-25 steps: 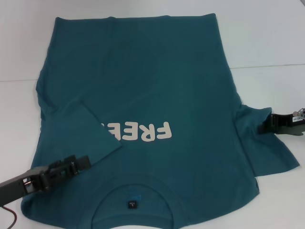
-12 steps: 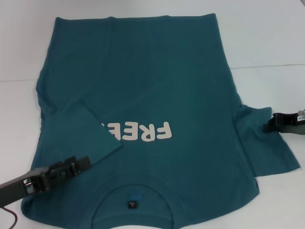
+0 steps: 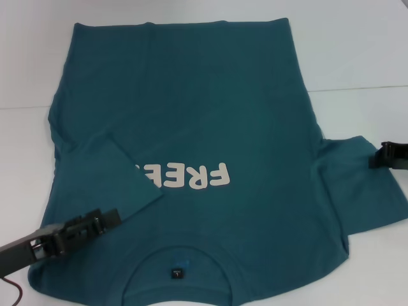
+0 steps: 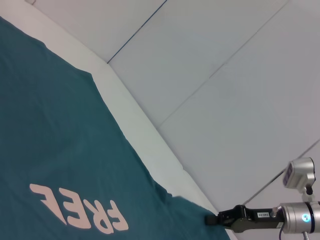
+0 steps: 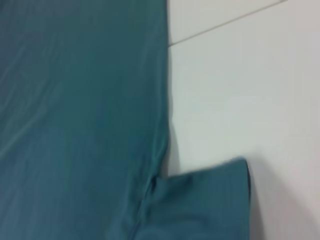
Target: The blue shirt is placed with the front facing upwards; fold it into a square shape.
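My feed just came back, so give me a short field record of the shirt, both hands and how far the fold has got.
shirt: blue shirt lying front up on the white table, "FREE!" print partly covered
left sleeve: folded in over the chest, hiding the end of the print
right sleeve: spread out flat on the table, not folded
left hand: left hand low over the shirt near the folded sleeve
right hand: right hand at the outer edge of the right sleeve
fold progress: one sleeve in; body not yet folded
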You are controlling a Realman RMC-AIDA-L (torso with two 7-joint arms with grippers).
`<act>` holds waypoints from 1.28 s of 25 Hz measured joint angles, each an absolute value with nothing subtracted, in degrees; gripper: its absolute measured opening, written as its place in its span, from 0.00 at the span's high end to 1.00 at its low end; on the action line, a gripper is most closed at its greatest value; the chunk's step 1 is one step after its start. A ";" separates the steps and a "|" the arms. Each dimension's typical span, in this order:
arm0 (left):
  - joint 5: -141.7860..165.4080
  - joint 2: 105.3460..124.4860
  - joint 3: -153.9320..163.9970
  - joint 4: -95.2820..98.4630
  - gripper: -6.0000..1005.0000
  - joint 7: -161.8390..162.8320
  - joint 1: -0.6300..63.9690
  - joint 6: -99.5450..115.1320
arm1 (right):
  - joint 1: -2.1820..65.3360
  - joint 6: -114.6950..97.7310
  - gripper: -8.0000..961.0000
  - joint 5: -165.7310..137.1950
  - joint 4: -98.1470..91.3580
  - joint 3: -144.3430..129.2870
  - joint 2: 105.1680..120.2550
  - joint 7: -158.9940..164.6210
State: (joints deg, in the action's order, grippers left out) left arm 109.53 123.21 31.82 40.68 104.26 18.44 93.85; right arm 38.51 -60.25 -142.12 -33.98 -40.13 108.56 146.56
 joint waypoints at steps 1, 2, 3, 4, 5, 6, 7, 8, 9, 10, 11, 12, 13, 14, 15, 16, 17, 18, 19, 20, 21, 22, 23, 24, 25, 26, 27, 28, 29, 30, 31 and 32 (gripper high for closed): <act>109.41 123.21 31.82 40.69 0.13 104.27 18.36 93.85 | 38.55 -59.94 0.96 -142.12 -33.99 -40.18 108.49 146.82; 109.29 123.22 31.82 40.69 0.13 104.30 18.24 93.86 | 38.64 -59.60 0.95 -142.14 -34.00 -40.30 108.40 147.13; 109.24 123.22 31.82 40.69 0.13 104.31 18.13 93.88 | 38.76 -59.38 0.95 -142.15 -34.01 -40.41 108.31 147.37; 109.21 123.21 31.82 40.69 0.13 104.32 18.05 93.89 | 38.89 -59.24 0.95 -142.17 -34.02 -40.44 108.27 147.53; 109.19 123.19 31.82 40.69 0.13 104.35 17.93 93.92 | 39.06 -59.17 0.95 -142.19 -34.06 -40.45 108.24 147.65; 109.18 123.17 31.82 40.69 0.13 104.35 17.85 93.94 | 39.22 -59.13 0.95 -142.20 -34.17 -40.45 108.21 147.75; 109.14 123.17 31.82 40.69 0.13 104.36 17.78 93.95 | 39.40 -59.06 0.95 -142.21 -34.36 -40.45 108.20 147.82; 109.11 123.17 31.81 40.70 0.13 104.35 17.71 93.95 | 39.61 -58.98 0.95 -142.21 -34.61 -40.46 108.19 147.85; 109.05 123.16 31.82 40.69 0.13 104.33 17.64 93.96 | 39.94 -58.97 0.95 -142.22 -34.77 -40.47 108.17 147.88; 109.00 123.16 31.82 40.70 0.13 104.32 17.63 93.96 | 40.31 -58.96 0.95 -142.22 -34.91 -40.48 108.10 147.91; 108.98 123.15 31.82 40.70 0.13 104.31 17.61 93.96 | 40.88 -59.09 0.94 -142.22 -34.95 -40.49 107.95 147.93; 108.98 123.14 31.82 40.69 0.13 104.32 17.60 93.96 | 41.45 -59.39 0.94 -142.30 -34.96 -40.51 107.81 147.97; 108.98 123.14 31.82 40.70 0.13 104.32 17.60 93.96 | 42.05 -59.67 0.94 -142.51 -34.96 -40.55 107.68 148.05; 108.98 123.13 31.82 40.70 0.13 104.32 17.60 93.96 | 42.62 -60.17 0.94 -142.84 -34.95 -40.59 107.61 148.22; 108.98 123.13 31.82 40.69 0.13 104.33 17.58 93.96 | 43.25 -60.81 0.94 -143.33 -34.96 -40.60 107.56 148.44; 108.98 123.13 31.82 40.70 0.13 104.34 17.58 93.96 | 44.10 -61.97 0.94 -143.97 -34.96 -40.62 107.55 148.70; 108.98 123.13 31.82 40.69 0.13 104.36 17.54 93.96 | 44.74 -63.46 0.94 -144.34 -34.98 -40.63 107.54 148.82; 108.98 123.13 31.77 40.69 0.13 104.38 17.52 93.96 | 45.26 -64.82 0.94 -144.56 -34.99 -40.63 107.54 148.85; 108.98 123.13 31.66 40.70 0.13 104.38 17.48 93.96 | 45.77 -66.53 0.93 -144.65 -34.99 -40.65 107.56 148.79; 108.98 123.13 31.43 40.70 0.13 104.37 17.44 93.96 | 46.23 -67.91 0.93 -144.75 -34.99 -40.68 107.62 148.69; 108.98 123.13 31.22 40.69 0.13 104.33 17.43 93.96 | 46.60 -68.97 0.93 -144.84 -34.99 -40.74 107.72 148.64; 108.98 123.13 30.85 40.69 0.13 104.29 17.40 93.96 | 46.92 -69.77 0.93 -144.99 -34.99 -40.88 107.83 148.67; 108.98 123.13 30.58 40.70 0.13 104.27 17.39 93.96 | 47.18 -70.30 0.93 -145.13 -34.99 -41.02 107.93 148.76; 108.98 123.13 30.41 40.70 0.13 104.26 17.40 93.96 | 47.43 -70.63 0.93 -145.24 -34.99 -41.16 107.99 148.87; 108.98 123.13 30.25 40.70 0.13 104.25 17.39 93.95 | 47.58 -70.72 0.93 -145.26 -34.99 -41.24 108.06 148.94; 108.98 123.13 30.24 40.69 0.13 104.25 17.39 93.95 | 47.82 -70.80 0.93 -145.29 -34.98 -41.30 108.13 148.99; 108.98 123.13 30.23 40.69 0.13 104.24 17.39 93.95 | 47.98 -70.79 0.93 -145.28 -34.95 -41.30 108.16 149.01; 108.98 123.14 30.23 40.70 0.13 104.24 17.40 93.95 | 48.21 -70.71 0.92 -145.27 -34.85 -41.31 108.22 149.10; 108.98 123.15 30.23 40.70 0.13 104.23 17.40 93.93 | 48.36 -70.52 0.92 -145.21 -34.82 -41.28 108.29 149.18; 108.98 123.17 30.23 40.69 0.13 104.23 17.40 93.92 | 48.48 -70.28 0.92 -145.03 -34.82 -41.14 108.36 149.27; 108.98 123.20 30.23 40.69 0.13 104.23 17.40 93.88 | 48.57 -69.75 0.92 -144.43 -34.82 -40.85 108.55 149.39; 108.98 123.22 30.23 40.69 0.13 104.22 17.40 93.86 | 48.61 -69.32 0.92 -143.88 -34.83 -40.62 108.76 149.45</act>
State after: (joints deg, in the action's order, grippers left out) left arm 108.98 123.22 30.23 40.69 104.22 17.40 93.86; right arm 48.61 -69.32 -143.88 -34.83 -40.62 108.76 149.45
